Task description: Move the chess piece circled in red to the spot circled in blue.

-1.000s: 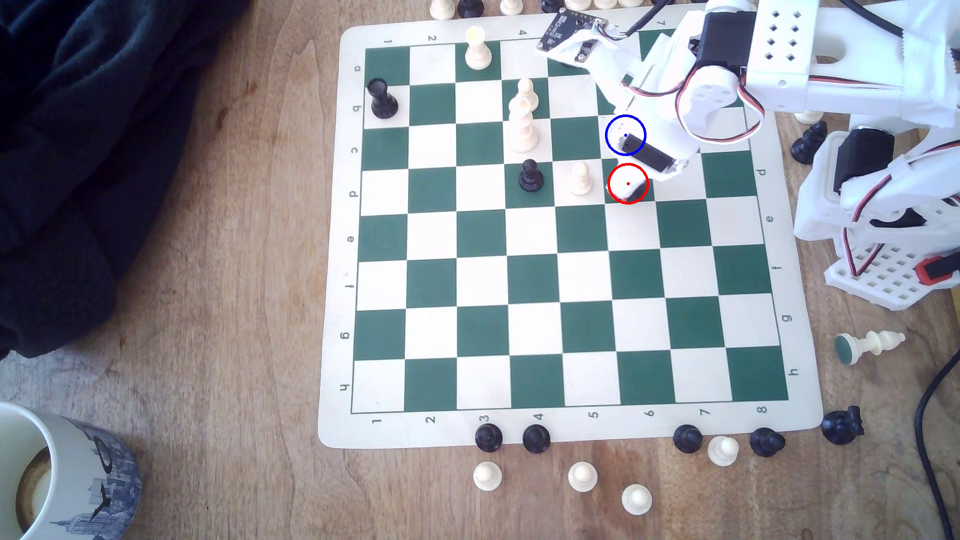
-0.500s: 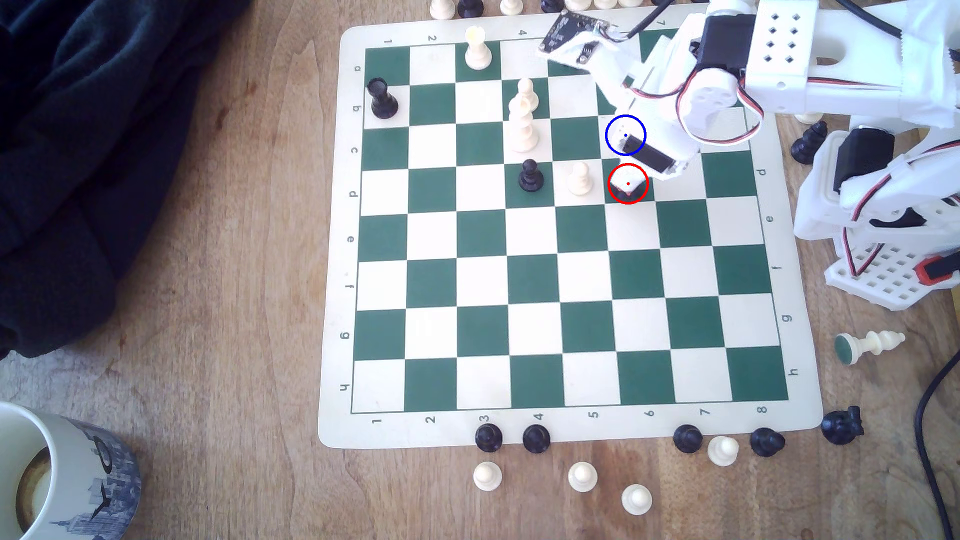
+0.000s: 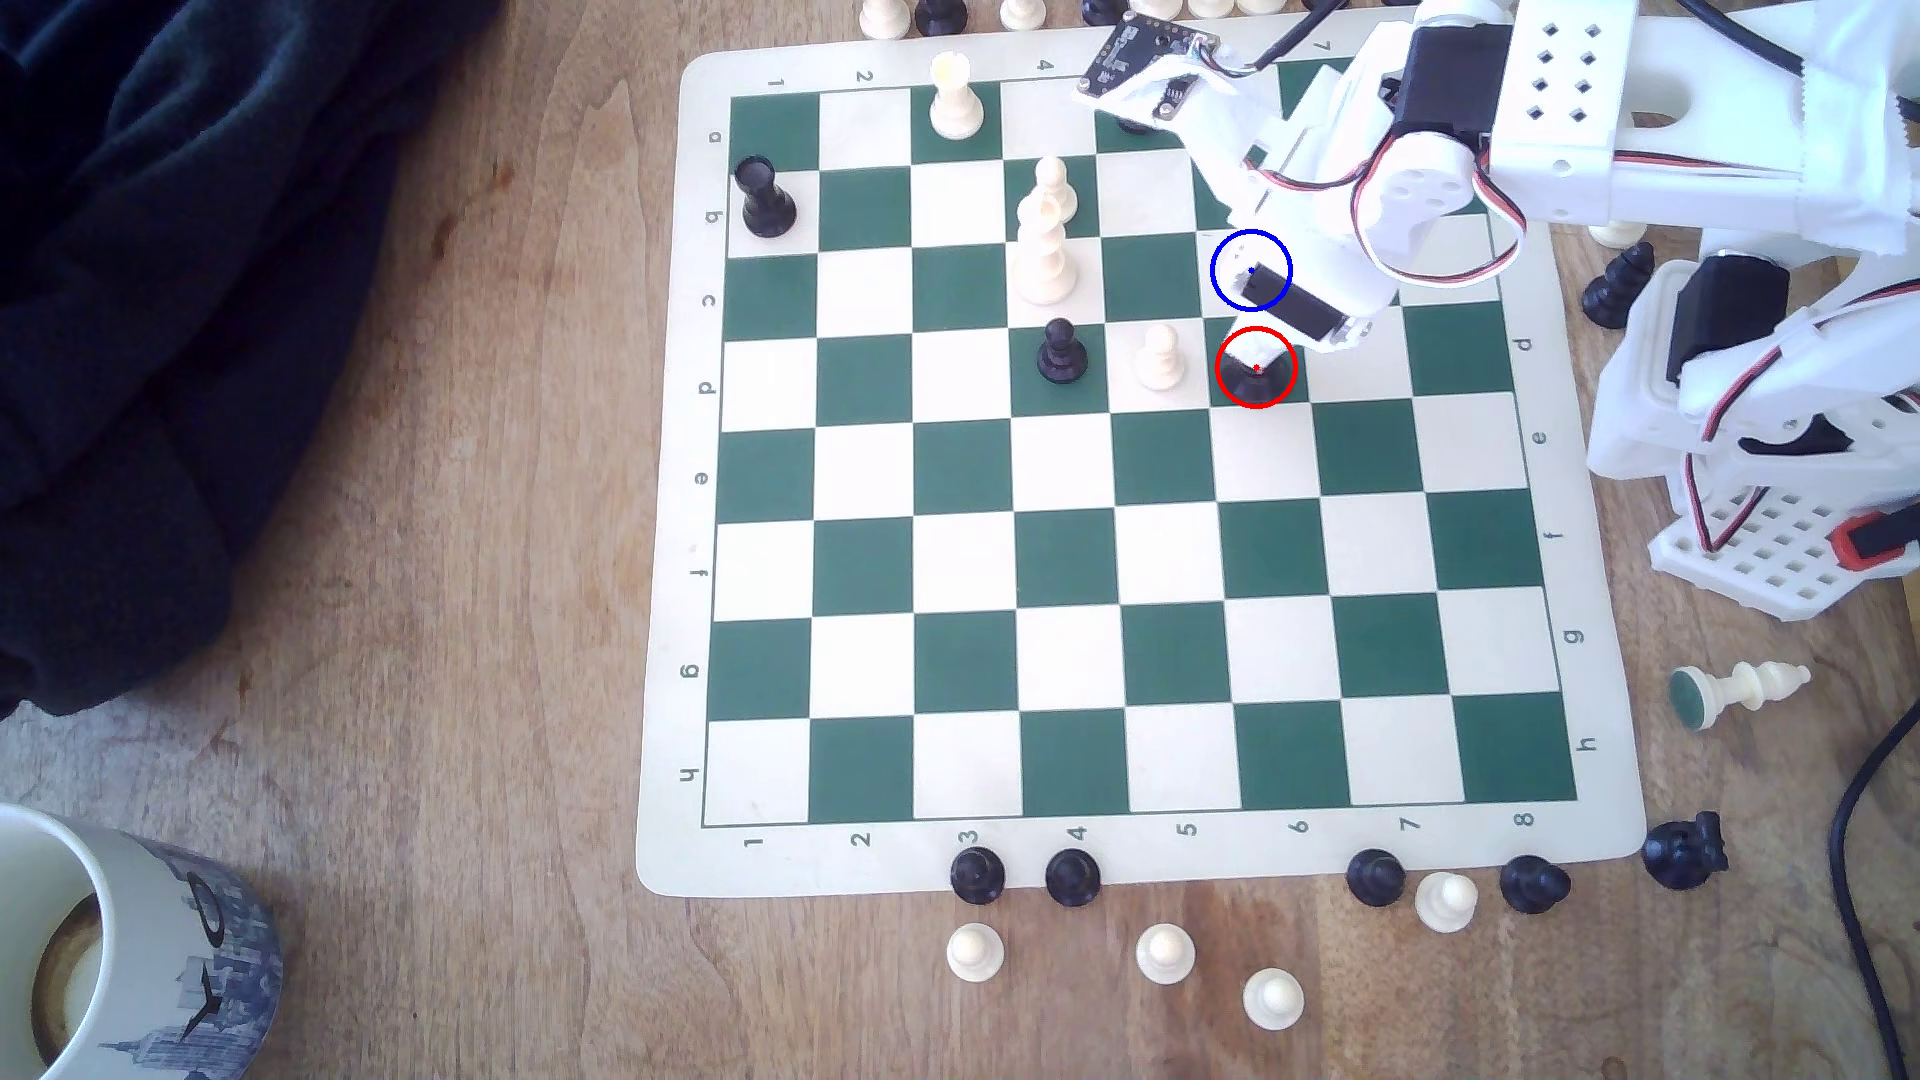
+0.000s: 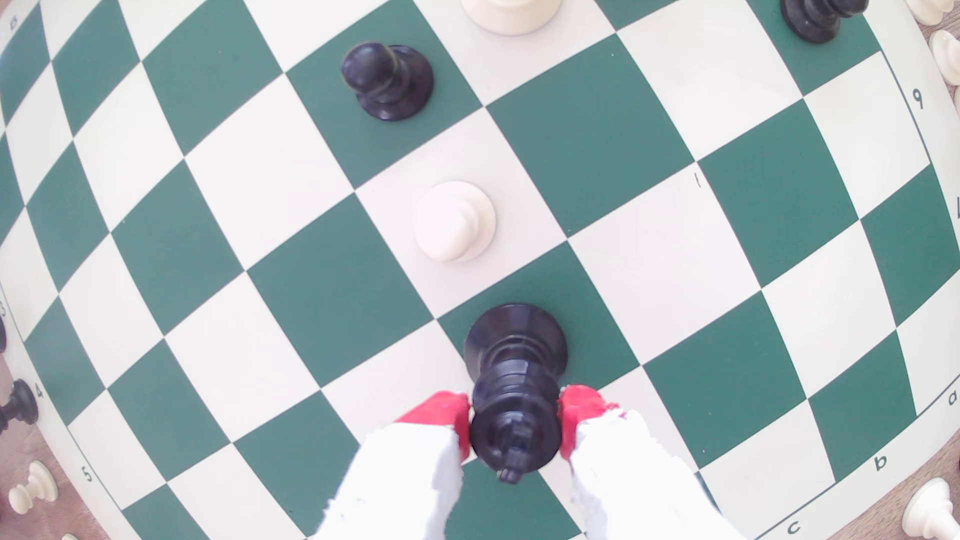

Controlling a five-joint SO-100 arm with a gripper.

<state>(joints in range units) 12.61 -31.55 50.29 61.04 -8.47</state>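
The chess piece (image 4: 514, 394) is tall, glossy and black, with a knobbed top, and its wide base stands on a green square. In the exterior view its base (image 3: 1255, 382) shows inside the red circle. My gripper (image 4: 516, 420) has its red pads (image 4: 441, 415) pressed against both sides of the piece's upper body, so it is shut on it. From the exterior view, the gripper (image 3: 1259, 353) hangs over the piece from the arm at the upper right. The spot (image 3: 1229, 262), a cream square ringed in blue, lies one square beyond and is partly covered by the gripper.
A white pawn (image 3: 1158, 358) stands one square to the exterior view's left of the piece, and a black pawn (image 3: 1061, 351) just past it. Tall white pieces (image 3: 1044, 244) stand further back. Loose pieces line the board's edges. A mug (image 3: 104, 955) and dark cloth (image 3: 156, 312) lie at the left.
A white finger that covered the red circle has drawn in, uncovering the black piece's base. The arm has barely shifted.
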